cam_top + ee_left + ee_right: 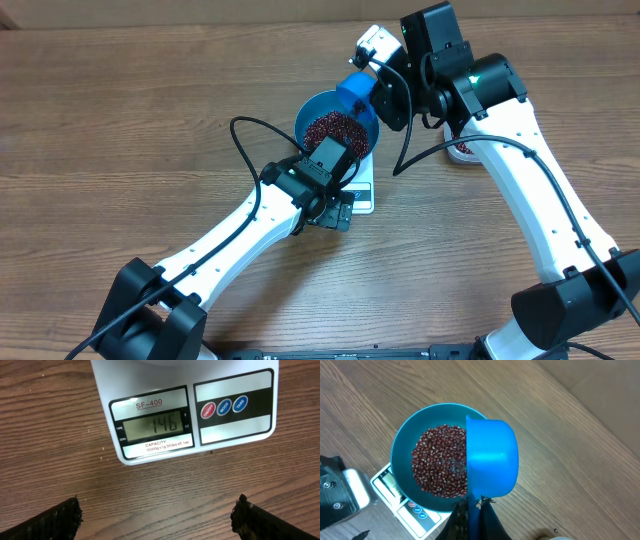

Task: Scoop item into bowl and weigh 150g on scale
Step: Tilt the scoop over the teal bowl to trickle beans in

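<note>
Reading is up: the display (pixel 152 425) on the scale (pixel 150 380) shows 146, a touch under target. The bowl (pixel 400 455) sits on the scale, out toward the far edge of the table (pixel 50 435), about midway along it, with the beans (pixel 440 462) heaped in its bottom.

The right gripper (pixel 474 515) is clamped tight on the handle of the scoop (pixel 492 457), which is tipped over the bowl's rim with its mouth turned toward the beans. Only the smooth back shows, so I can't tell whether anything is left inside.

The left gripper (pixel 157 510) hangs empty just in front of the scale, jaws spread wide, its camera squarely on the digits.

My call: this is the fine top-up. The margin is small, so it wants a trickle, not a dump: gentle taps, a few beans at a time, pausing for the number to settle. Don't let the scoop lean on the rim, or the reading will lie.
</note>
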Controlling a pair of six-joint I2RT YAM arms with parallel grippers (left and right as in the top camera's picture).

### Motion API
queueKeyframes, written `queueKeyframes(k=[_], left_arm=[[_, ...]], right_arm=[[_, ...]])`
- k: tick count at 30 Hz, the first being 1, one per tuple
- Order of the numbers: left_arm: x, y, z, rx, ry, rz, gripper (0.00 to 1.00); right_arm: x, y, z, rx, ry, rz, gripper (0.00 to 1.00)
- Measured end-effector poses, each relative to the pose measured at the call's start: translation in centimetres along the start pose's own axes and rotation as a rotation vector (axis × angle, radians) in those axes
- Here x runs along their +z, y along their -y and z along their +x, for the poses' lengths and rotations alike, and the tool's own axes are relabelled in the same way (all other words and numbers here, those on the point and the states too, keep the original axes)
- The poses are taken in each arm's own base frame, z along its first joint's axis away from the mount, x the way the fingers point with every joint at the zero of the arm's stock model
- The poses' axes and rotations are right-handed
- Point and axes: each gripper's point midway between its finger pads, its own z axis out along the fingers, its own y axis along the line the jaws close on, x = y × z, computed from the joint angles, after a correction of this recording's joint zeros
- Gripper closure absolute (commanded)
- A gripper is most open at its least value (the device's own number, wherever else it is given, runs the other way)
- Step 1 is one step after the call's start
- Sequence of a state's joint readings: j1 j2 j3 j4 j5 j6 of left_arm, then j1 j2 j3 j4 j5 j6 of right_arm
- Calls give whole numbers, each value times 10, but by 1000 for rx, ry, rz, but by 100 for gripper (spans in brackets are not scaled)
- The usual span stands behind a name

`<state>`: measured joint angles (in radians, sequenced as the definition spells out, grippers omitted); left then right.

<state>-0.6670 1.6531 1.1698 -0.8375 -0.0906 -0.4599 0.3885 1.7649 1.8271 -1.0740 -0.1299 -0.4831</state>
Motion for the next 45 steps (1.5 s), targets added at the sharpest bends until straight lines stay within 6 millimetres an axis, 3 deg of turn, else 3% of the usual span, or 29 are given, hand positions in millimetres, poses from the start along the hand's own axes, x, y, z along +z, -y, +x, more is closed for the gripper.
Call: queueKeyframes(k=[45], left_arm=[[0,0,0,0,0,0,0]], right_arm=[[1,0,0,0,-8,19,96]])
